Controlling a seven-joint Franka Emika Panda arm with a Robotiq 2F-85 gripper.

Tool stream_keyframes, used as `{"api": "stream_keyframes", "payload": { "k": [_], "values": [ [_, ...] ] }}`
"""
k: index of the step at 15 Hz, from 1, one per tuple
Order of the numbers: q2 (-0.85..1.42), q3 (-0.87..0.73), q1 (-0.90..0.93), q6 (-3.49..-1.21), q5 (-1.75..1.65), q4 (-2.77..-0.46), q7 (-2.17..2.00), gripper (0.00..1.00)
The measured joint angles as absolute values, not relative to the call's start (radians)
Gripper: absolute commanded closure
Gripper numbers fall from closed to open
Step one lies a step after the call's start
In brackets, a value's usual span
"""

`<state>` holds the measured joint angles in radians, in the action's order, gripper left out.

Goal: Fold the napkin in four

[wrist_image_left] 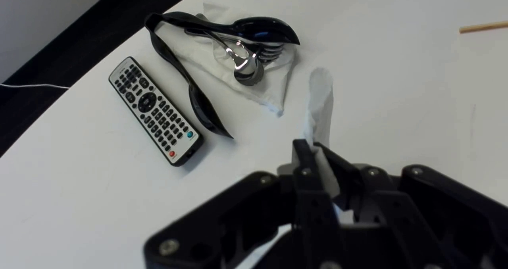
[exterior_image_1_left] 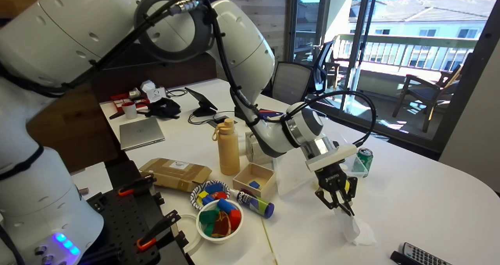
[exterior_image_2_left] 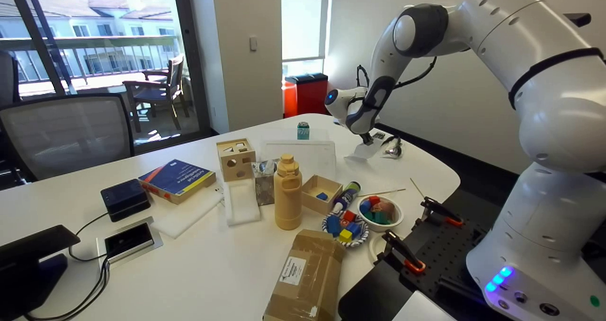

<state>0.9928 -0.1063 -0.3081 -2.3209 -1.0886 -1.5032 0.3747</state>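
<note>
The white napkin [exterior_image_1_left: 361, 233] hangs from my gripper [exterior_image_1_left: 347, 213], and its lower part spreads on the white table in an exterior view. The napkin also shows in an exterior view [exterior_image_2_left: 363, 151], tilted below the gripper [exterior_image_2_left: 367, 141]. In the wrist view, my gripper [wrist_image_left: 310, 145] has its fingertips pinched together on the napkin [wrist_image_left: 320, 98], with a strip of it reaching out past the tips. Part of the napkin also shows between the fingers. The fingers and gripper body hide the rest of it in the wrist view.
A remote [wrist_image_left: 154, 110] and black and metal utensils [wrist_image_left: 248, 58] on another white cloth [wrist_image_left: 274, 86] lie beside the gripper. A green can [exterior_image_1_left: 365, 159], a clear plastic container [exterior_image_1_left: 299, 169], a wooden box [exterior_image_1_left: 256, 177], a marker-like tube [exterior_image_1_left: 254, 203] and block bowls [exterior_image_1_left: 219, 222] stand nearby.
</note>
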Motion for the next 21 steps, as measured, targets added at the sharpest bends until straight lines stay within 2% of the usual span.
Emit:
{"api": "stream_keyframes", "payload": {
  "k": [9, 21],
  "values": [
    [1.029, -0.106, -0.367, -2.369, -0.838, -1.362, 0.568, 0.98],
    [1.311, -0.107, -0.331, -2.345, -0.824, -0.966, 0.874, 0.98]
  ]
}}
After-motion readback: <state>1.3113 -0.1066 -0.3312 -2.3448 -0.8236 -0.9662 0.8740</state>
